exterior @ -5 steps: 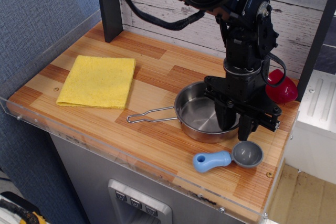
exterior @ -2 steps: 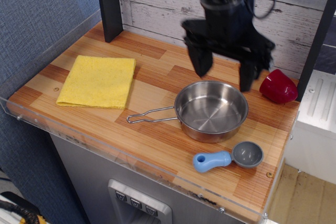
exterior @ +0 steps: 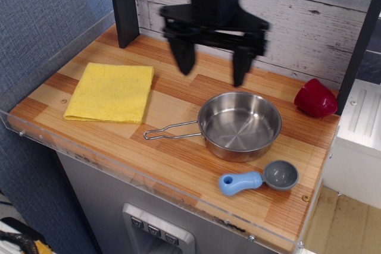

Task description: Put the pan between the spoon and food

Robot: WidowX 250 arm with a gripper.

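Observation:
The shiny steel pan (exterior: pixel 239 125) stands on the wooden counter, its wire handle (exterior: pixel 169 130) pointing left. The spoon (exterior: pixel 260 178), grey bowl and light-blue handle, lies just in front of the pan at the right. The dark-red food (exterior: pixel 315 98) sits behind and to the right of the pan, by the back wall. My gripper (exterior: pixel 212 68) hangs open and empty in the air, above and behind the pan's left side, its two black fingers (exterior: pixel 183 57) spread wide and slightly blurred.
A folded yellow cloth (exterior: pixel 111 91) lies on the left of the counter. A black post (exterior: pixel 124 5) stands at the back left. A clear plastic lip (exterior: pixel 149 182) runs along the counter's front edge. A white plank wall is behind.
My gripper, which stood down at the pan's right side, has opened, lifted clear and moved up and to the left. The pan, spoon and food have stayed where they were.

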